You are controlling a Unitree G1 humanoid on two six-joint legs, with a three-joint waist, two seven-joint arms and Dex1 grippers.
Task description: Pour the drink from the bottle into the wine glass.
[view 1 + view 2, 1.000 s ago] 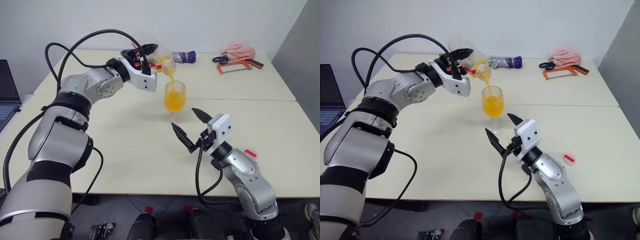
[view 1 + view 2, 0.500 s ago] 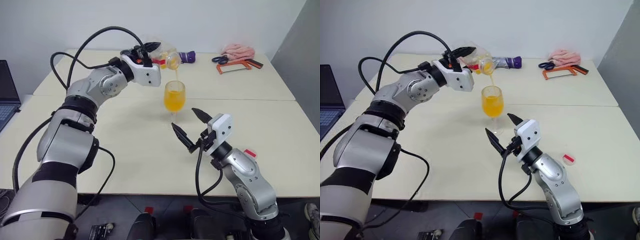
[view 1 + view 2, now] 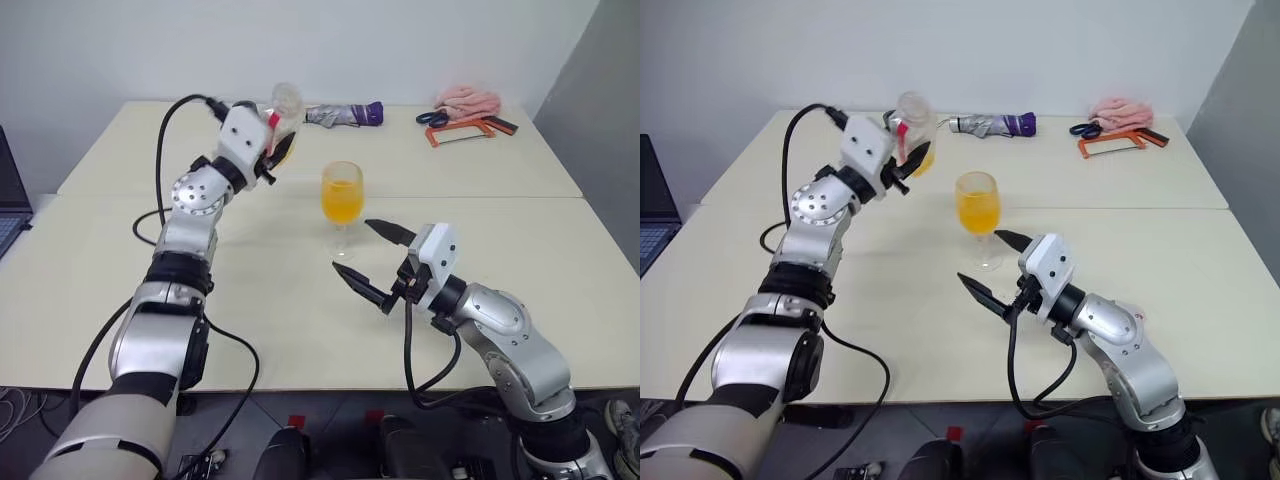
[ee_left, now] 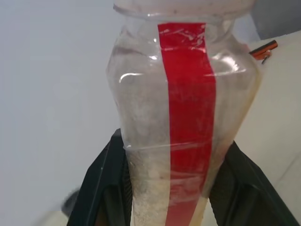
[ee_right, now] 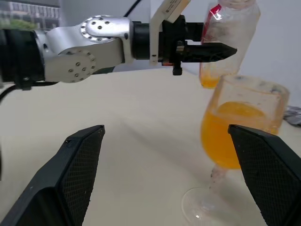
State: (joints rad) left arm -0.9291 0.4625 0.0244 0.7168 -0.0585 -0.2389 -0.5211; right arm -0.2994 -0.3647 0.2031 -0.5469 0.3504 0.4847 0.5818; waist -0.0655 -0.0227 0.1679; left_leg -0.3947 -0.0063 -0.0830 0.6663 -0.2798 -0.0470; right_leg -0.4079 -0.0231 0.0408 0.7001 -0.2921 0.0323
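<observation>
On the cream table (image 3: 300, 300), the left hand (image 3: 268, 150) clamps the bottle (image 3: 283, 125), its base showing below the fingers; the right hand (image 3: 372, 262) gapes empty.

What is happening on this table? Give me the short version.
The left gripper holds the bottle upright, off to the side of the wine glass, with a little drink left in its bottom. The glass stands on the table, about half full of orange liquid. The right gripper waits open beside the glass's foot.
</observation>
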